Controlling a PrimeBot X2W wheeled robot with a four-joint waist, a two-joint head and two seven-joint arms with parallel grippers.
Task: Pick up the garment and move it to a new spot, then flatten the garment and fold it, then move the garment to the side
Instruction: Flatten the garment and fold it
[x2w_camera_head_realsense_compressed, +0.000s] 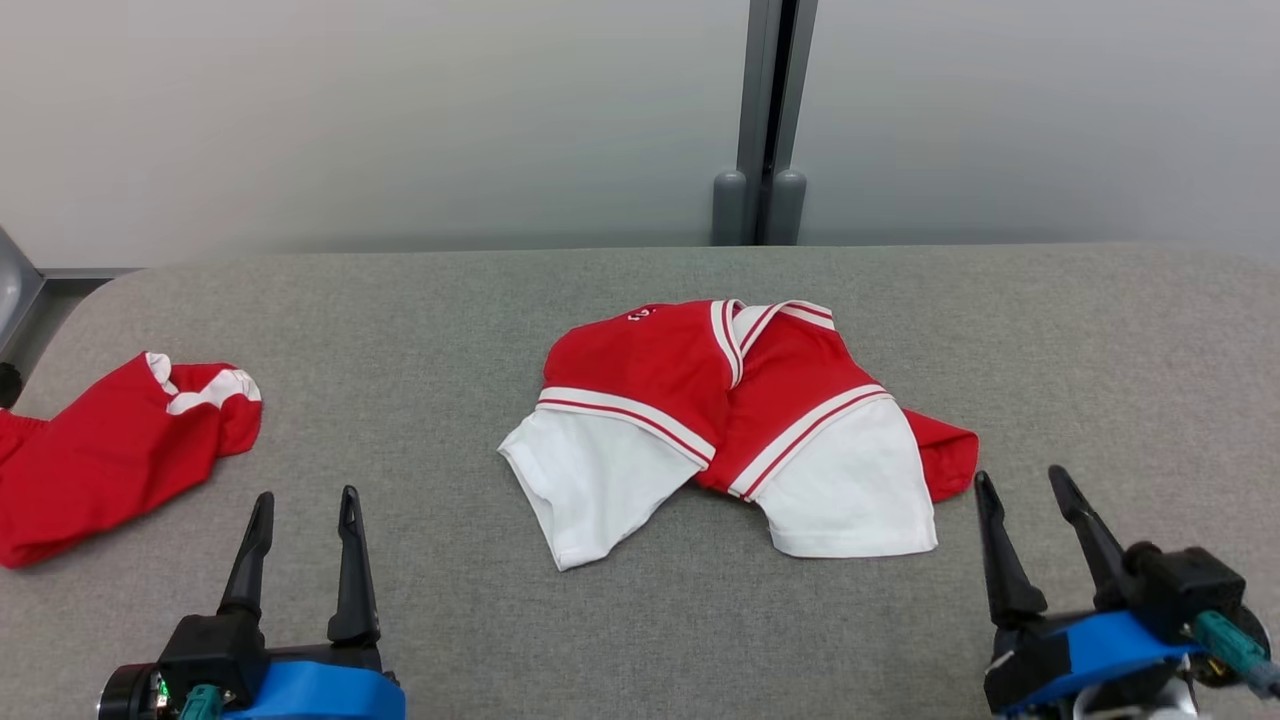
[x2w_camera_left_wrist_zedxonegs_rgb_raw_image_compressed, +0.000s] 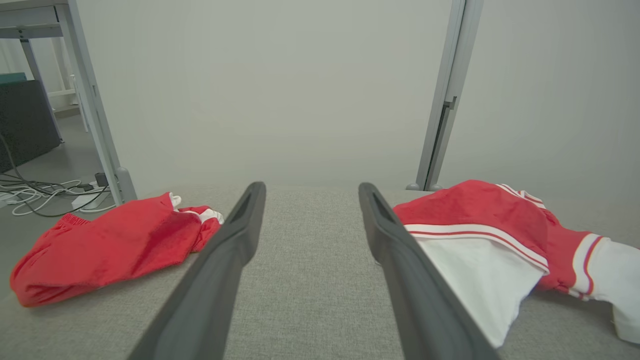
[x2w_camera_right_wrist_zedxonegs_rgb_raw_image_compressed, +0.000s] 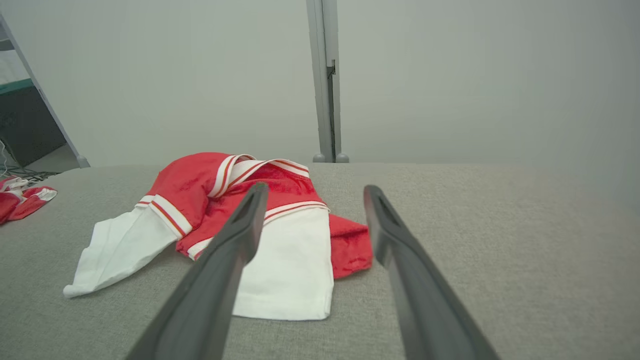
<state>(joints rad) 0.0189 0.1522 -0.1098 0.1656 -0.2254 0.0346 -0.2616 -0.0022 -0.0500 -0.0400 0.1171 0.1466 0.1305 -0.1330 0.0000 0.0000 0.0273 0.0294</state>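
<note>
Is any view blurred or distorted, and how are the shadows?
Head view: sharp, even light, faint shadow under the shirt. Left wrist view: fingers soft near the lens, post leans. Right wrist view: same soft fingers, shirt sharp.

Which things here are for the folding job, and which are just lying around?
For the job: red-and-white shirt, crumpled mid-table; left gripper and right gripper, both open; grey table.

Lying about: red shorts, probably, near the table's left edge; cables on the floor; grey post behind the table.
</note>
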